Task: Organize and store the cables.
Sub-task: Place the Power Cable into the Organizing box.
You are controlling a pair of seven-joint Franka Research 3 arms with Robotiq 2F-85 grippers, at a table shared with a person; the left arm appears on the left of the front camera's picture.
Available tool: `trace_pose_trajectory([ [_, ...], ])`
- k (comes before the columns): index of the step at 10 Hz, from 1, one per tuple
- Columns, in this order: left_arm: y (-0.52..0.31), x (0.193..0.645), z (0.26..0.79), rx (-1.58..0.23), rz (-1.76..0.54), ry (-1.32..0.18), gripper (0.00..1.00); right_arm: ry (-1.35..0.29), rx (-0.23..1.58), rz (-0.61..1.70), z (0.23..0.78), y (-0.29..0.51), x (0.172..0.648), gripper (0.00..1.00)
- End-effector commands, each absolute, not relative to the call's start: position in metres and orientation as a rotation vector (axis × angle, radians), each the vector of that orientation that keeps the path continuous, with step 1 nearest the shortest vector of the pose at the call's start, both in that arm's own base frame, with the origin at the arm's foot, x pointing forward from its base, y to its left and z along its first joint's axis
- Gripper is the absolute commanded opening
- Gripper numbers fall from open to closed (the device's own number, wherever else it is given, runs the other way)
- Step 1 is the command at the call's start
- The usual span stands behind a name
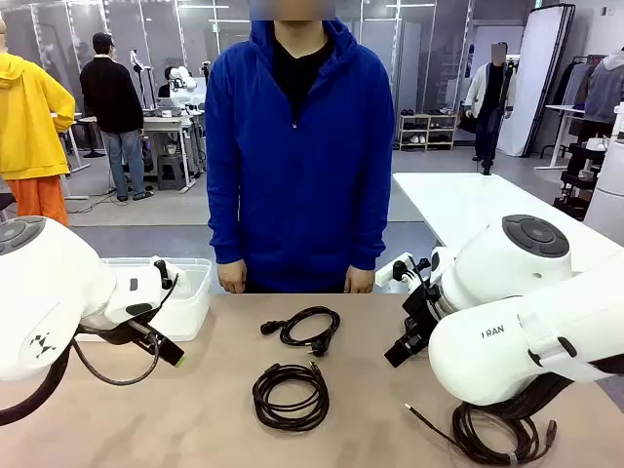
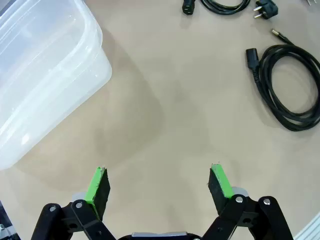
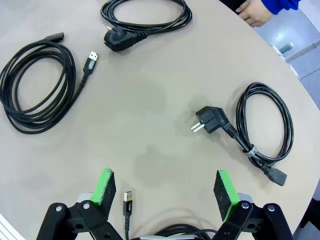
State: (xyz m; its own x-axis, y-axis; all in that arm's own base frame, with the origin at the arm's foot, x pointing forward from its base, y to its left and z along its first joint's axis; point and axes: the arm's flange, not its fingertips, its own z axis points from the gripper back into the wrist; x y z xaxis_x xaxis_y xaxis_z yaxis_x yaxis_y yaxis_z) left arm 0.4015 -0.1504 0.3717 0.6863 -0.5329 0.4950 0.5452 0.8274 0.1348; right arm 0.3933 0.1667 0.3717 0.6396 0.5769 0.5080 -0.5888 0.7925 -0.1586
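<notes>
Front view: three black cable coils lying loose on the tan table [image 1: 195, 419]. Power cord coil [image 1: 318, 343] with its plugs toward the far side, USB coil [image 1: 292, 422] nearer mid-table, larger coil [image 1: 466, 437] at the near right edge under the right arm. Clear plastic bin [image 1: 195, 288] at far left, presumably the place to store them. Person [image 1: 297, 146] in a blue hoodie at the far edge, hands resting at the table rim.

Left wrist view: left gripper [image 2: 159, 172] spread wide above bare tabletop, pinching nothing. Bin close by at upper left, well apart from the USB coil at right. Gives the clearest look at the gap between bin and cables.

Right wrist view: right gripper [image 3: 164, 177] likewise spread wide and empty, with a loose USB plug of the larger coil just beside its left finger. Adds a tied coil [image 3: 215, 120] with a mains plug, which the white arm covers from the front camera.

Handling, as a judgement: light, limp, rubbery, not fragile. Likely to sag and unwind if lifted by one strand. Best pinched across all bundled strands, away from the hard plugs; for the tied coil, at the tie.
</notes>
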Motion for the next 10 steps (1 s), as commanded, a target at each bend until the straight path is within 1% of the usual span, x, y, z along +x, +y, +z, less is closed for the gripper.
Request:
trace_pose_trajectory([
  [1,-0.1506,0.4014,0.3717,-0.024,-0.604,-0.547,1.00,-0.572,0.022,0.665,0.3717,0.1668,0.3933,1.00],
  [10,-0.1506,0.4014,0.3717,-0.024,-0.604,-0.547,1.00,-0.572,0.022,0.665,0.3717,0.1668,0.3933,1.00],
])
